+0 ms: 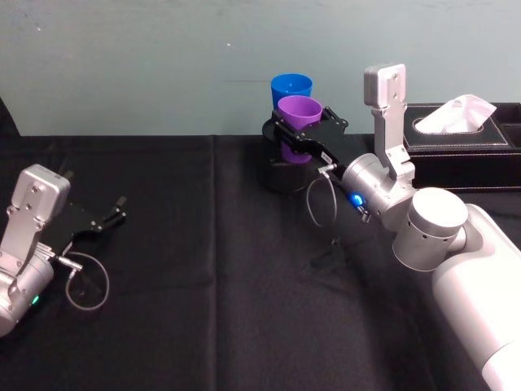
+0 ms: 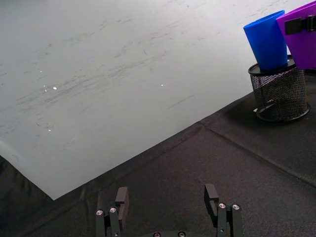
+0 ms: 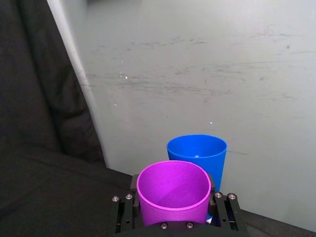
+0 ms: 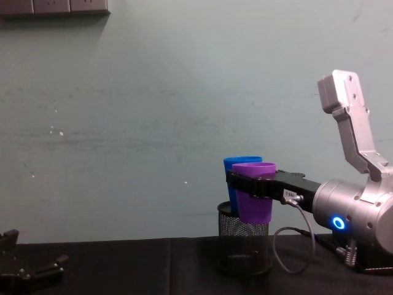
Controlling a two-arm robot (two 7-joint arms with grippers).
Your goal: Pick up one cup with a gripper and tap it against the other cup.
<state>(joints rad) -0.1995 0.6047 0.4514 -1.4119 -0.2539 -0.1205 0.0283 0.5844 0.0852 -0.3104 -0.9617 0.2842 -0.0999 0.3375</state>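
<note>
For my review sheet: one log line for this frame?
right gripper: shut on purple cup, lifted | blue cup: on mesh holder | left gripper: open, idle

purple cup: tapered plastic tumbler, wide rim, upright, mouth open and empty, lifted clear of surface, clamped at mid-body between flat black fingers of right tool. blue cup: same-sized tapered tumbler, upright, standing on black mesh pen holder at far edge of surface, just behind purple cup; whether walls touch cannot be told.
</note>
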